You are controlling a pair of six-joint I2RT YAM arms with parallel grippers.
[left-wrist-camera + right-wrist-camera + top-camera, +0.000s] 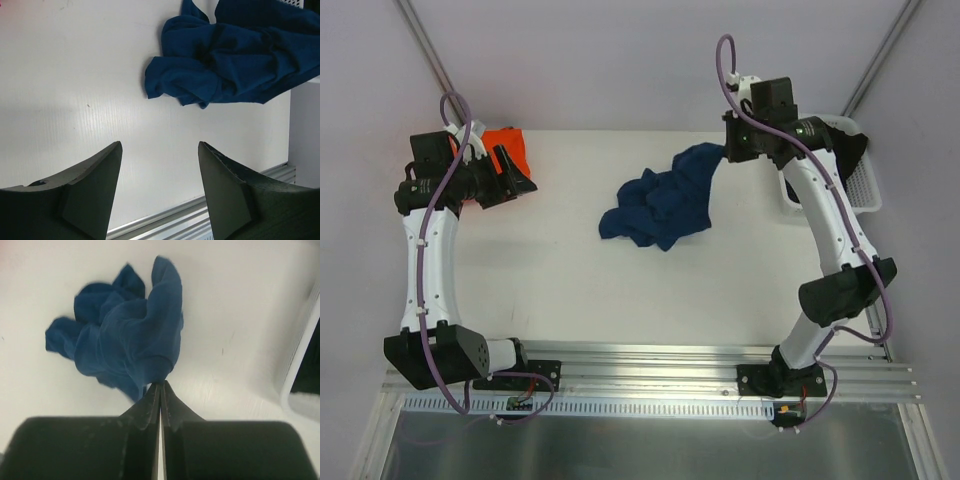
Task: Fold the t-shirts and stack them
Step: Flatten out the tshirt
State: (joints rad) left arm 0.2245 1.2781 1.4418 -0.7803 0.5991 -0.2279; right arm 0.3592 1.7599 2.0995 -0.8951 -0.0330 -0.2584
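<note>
A navy blue t-shirt point(660, 205) lies crumpled near the middle of the white table point(570, 280). My right gripper point(728, 152) is shut on its far right edge and holds that part up off the table. In the right wrist view the cloth point(125, 325) bunches right at the closed fingertips point(161, 383). The orange t-shirt point(507, 145) lies at the back left, partly hidden behind my left gripper point(520, 178). That gripper point(160, 145) is open and empty above bare table, with the navy t-shirt point(235, 55) well ahead of it.
A white slatted basket point(860, 175) stands at the table's right edge, beside the right arm, and its rim point(300, 365) shows in the right wrist view. An aluminium rail point(650, 365) runs along the near edge.
</note>
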